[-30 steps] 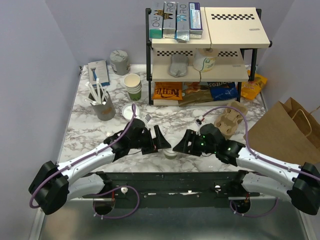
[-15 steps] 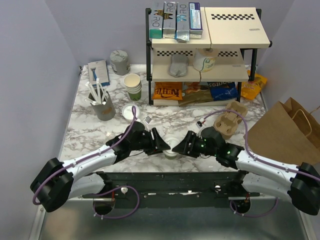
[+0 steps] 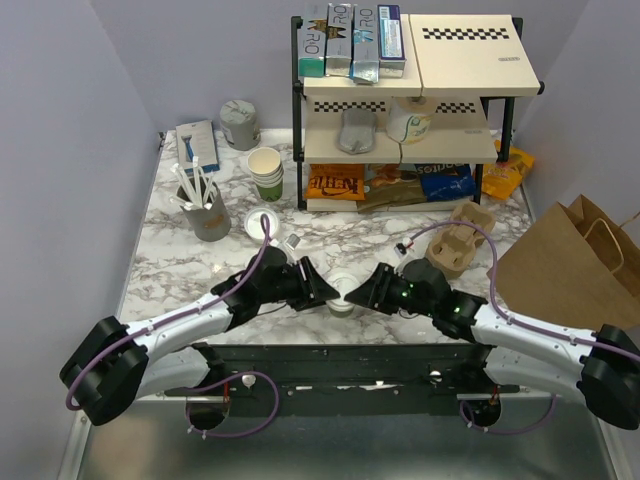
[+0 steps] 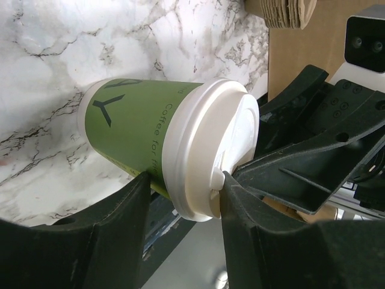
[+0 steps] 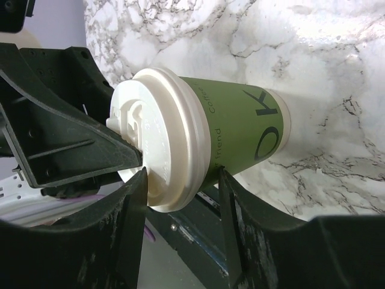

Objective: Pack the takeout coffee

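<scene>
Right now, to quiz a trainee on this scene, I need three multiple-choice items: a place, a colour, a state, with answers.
1. Where is the brown paper bag? A) right of the table B) on the top shelf C) inside the grey cup
2. The side of the takeout coffee is A) red B) green C) blue
3. Its lid is A) lying apart B) missing C) fitted on
Answers: 1A, it stands at the table's right side; 2B, both wrist views show green; 3C, the white lid caps the cup.
</scene>
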Controlling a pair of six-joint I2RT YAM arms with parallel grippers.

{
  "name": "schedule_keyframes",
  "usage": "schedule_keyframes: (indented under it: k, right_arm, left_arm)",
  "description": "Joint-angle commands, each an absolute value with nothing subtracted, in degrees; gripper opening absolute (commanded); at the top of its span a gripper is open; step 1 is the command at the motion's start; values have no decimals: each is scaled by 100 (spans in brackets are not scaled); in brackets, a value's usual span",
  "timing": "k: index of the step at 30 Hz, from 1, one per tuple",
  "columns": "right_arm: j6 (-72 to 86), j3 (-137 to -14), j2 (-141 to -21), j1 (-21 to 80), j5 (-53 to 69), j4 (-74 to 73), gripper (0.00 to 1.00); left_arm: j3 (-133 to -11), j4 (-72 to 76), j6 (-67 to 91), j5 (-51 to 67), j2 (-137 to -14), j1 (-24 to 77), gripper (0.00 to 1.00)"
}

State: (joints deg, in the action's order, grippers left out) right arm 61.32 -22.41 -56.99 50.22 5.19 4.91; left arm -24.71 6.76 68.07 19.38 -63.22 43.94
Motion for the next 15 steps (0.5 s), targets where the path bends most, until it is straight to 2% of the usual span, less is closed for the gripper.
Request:
schedule_keyframes:
  k: [1,11,15]
  right_arm:
    - [5643,-1812,-5888,5071,-448,167,49]
    - [5186,-1722,-6047,5080,-799,343,43]
    - [5054,-2073,-6266,5063,-809,107,38]
  left_arm:
    - [-2101,448,6443,1556,-6460,4482,51]
    - [-1767,509,6319,1354,-6284,4500,54]
    - [-1898,501,6284,1327,-6328,4491,61]
